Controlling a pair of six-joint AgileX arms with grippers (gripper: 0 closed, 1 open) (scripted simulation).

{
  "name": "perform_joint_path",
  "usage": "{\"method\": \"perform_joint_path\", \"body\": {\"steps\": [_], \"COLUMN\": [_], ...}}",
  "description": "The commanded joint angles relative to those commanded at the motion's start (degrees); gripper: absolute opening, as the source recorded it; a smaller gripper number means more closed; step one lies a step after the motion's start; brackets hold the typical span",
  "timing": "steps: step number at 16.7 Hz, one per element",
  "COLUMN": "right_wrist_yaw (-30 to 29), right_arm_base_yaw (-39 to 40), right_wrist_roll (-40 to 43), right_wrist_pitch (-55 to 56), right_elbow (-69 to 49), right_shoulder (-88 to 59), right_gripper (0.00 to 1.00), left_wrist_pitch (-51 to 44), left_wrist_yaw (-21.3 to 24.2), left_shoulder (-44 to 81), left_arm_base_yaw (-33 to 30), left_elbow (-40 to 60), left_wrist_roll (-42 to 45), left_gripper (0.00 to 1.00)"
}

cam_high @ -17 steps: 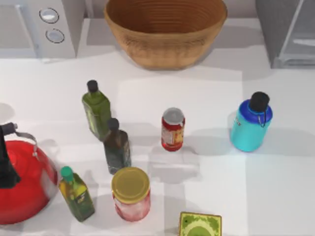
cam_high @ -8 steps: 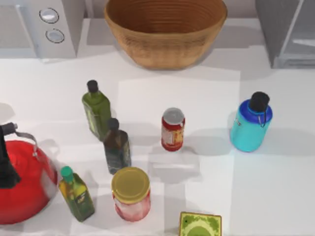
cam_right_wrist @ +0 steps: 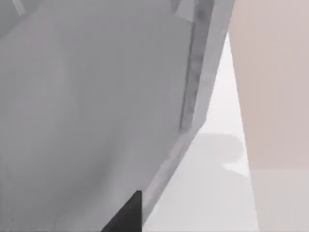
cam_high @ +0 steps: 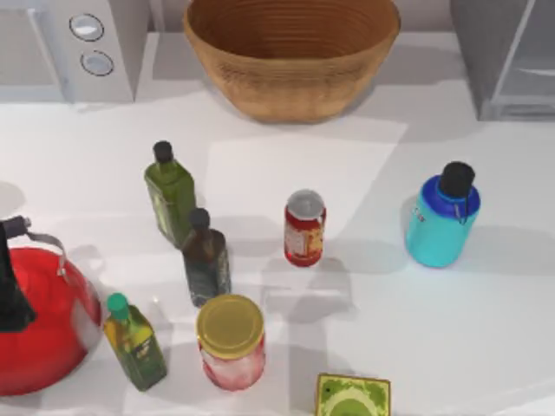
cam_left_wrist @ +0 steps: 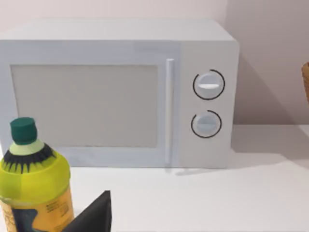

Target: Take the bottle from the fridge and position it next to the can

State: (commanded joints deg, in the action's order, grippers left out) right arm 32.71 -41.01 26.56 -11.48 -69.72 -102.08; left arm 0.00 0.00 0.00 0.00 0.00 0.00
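The bottle (cam_high: 441, 221) stands upright on the tabletop (cam_high: 486, 329), at the right side, out of the fridge (cam_high: 512, 56) whose grey body sits at the far right corner. No fingers touch the bottle. In the right wrist view a dark finger tip (cam_right_wrist: 126, 215) pokes in close against the fridge's (cam_right_wrist: 96, 106) grey wall; whether the right fingers are open or closed cannot be told. In the left wrist view a dark finger tip (cam_left_wrist: 94, 215) shows beside a yellow bottle (cam_left_wrist: 34, 188) with a green cap, facing the microwave (cam_left_wrist: 120, 92); the left fingers' state cannot be told either.

The can (cam_high: 304, 228) stands upright near the middle of the tabletop, well apart from the bottle, with bare white surface between them and more open room in front of and right of the bottle.

Counted from above: one bottle, one can, one wicker bowl (cam_high: 290, 52) at the far edge between microwave (cam_high: 74, 48) and fridge, three oil bottles, namely green (cam_high: 171, 195), dark (cam_high: 206, 258) and small green-capped (cam_high: 136, 342), one jar (cam_high: 231, 341) with a yellow lid, one red kettle (cam_high: 39, 316) at the left edge, and one green packet (cam_high: 351, 397) at the near edge.
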Motion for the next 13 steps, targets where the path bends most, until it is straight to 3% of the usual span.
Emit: {"method": "perform_joint_path", "body": {"steps": [8, 13], "right_wrist_yaw": [-25.00, -31.45], "right_arm_base_yaw": [33.01, 39.76], "right_wrist_roll": [-21.01, -26.56], "right_wrist_pitch": [11.50, 14.73], "right_elbow": [10.11, 12.80], "right_shoulder": [7.05, 9.39], "right_gripper": [1.00, 1.00], "left_wrist_pitch": [0.00, 0.00], "left_wrist_yaw": [0.00, 0.00], "left_shoulder": [0.00, 0.00], "left_arm_base_yaw": [0.00, 0.00], "left_elbow": [0.00, 0.00], "left_wrist_roll": [0.00, 0.00], "left_gripper": [1.00, 1.00]}}
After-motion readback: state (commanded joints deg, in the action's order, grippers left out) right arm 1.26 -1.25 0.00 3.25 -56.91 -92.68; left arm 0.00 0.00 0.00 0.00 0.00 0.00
